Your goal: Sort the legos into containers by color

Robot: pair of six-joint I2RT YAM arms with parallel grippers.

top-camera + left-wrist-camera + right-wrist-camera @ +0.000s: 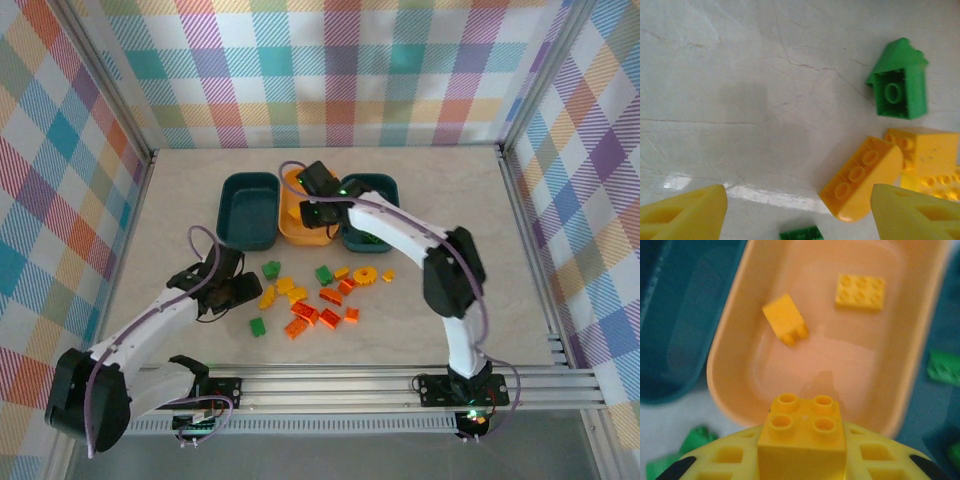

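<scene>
Most legos (320, 297) lie loose on the tabletop (190, 200) — two yellow ones sit in the yellow-orange tub (730, 330), some green in the right teal tub (385, 185). Over that yellow-orange tub's near rim the right pincer (802, 460) grips a yellow brick (802, 425). Wide open and empty, the left pincer (800, 220) hangs low — a yellow rounded brick (862, 177) just beside its right finger.
</scene>
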